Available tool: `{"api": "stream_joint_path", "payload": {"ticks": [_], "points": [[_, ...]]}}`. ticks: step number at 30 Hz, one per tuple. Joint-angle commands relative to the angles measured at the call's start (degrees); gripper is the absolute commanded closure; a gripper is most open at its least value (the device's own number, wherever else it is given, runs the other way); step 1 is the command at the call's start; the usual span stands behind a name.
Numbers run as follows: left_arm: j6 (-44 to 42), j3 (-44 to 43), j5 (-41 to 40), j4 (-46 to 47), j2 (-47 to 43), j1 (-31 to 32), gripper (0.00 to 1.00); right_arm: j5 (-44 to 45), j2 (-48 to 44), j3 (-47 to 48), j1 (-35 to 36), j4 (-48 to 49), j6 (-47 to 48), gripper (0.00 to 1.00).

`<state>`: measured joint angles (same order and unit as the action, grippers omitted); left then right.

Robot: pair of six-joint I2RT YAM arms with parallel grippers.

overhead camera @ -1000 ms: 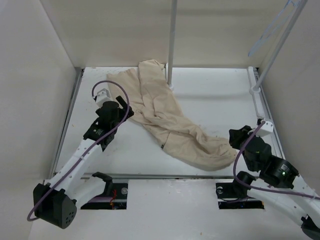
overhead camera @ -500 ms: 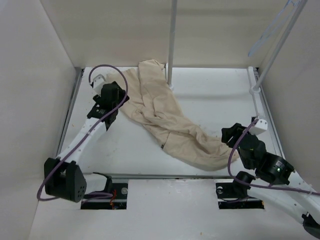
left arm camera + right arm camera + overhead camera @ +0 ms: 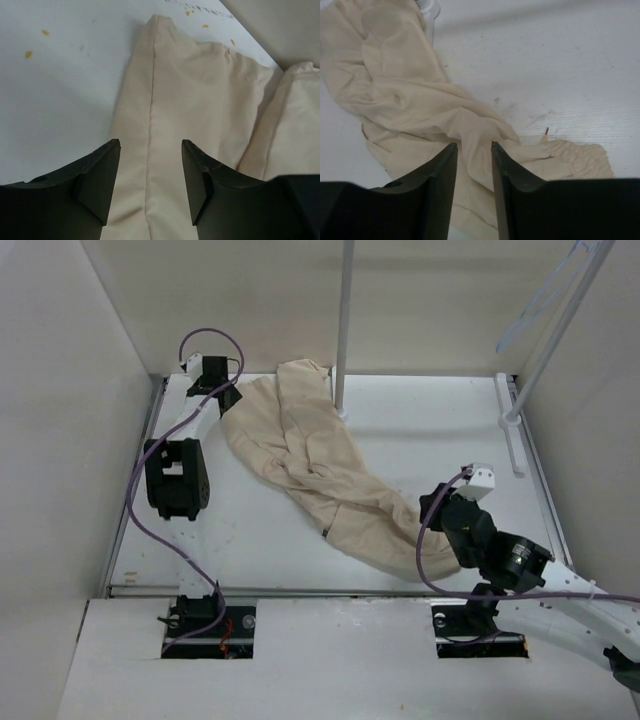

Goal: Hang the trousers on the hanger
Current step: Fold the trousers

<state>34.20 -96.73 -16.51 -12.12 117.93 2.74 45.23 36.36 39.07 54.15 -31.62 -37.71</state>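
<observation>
Trousers [image 3: 320, 465] lie crumpled on the worktop [image 3: 430, 430]; the hanger [image 3: 535, 300] hangs at the far right.
The cloth runs diagonally from the far-left corner to the near right. The left gripper [image 3: 150, 145] is at the leg end, its jaws spread over a seam. The right gripper [image 3: 473, 146] hovers by the gathered waistband, jaws narrowly parted above a fold. The hanger sits high beside the slanted rack pole [image 3: 560, 330], well apart from the trousers.

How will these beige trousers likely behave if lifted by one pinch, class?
Probably floppy: the trousers lie creased and folded, so unheld parts would likely sag. Likely light for their size; the cloth looks thin. Pushed, they would probably bunch rather than slide, as the wrinkles suggest.
</observation>
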Motion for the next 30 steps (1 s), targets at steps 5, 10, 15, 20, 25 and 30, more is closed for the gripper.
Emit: {"api": "stream_joint_path", "payload": {"ticks": [5,10,15,20,25,30], "points": [[-3.8,-16.1,2.4,-7.1,12.2,-4.0,0.51,0.3,-0.3,-1.2,1.8,8.5,2.4,0.53],[-4.3,-21.7,3.6,-6.4,15.9,-4.8,0.49,0.2,-1.0,-2.6,2.3,10.3,2.4,0.51],[-5.6,-25.4,7.2,-4.1,18.5,-4.3,0.48,-0.4,-1.1,-3.4,3.9,12.5,2.2,0.51],[-5.7,-29.8,5.5,-3.7,21.5,-4.2,0.51,-0.3,0.2,-3.4,4.4,12.3,2.3,0.51],[-5.6,-33.8,4.3,-5.7,24.4,-5.6,0.55,-0.5,-1.4,-3.7,4.0,11.8,2.3,0.51],[-5.7,-38.7,5.7,-6.9,27.9,-6.0,0.57,-0.9,-2.0,-3.6,3.5,11.8,2.2,0.51]]}}
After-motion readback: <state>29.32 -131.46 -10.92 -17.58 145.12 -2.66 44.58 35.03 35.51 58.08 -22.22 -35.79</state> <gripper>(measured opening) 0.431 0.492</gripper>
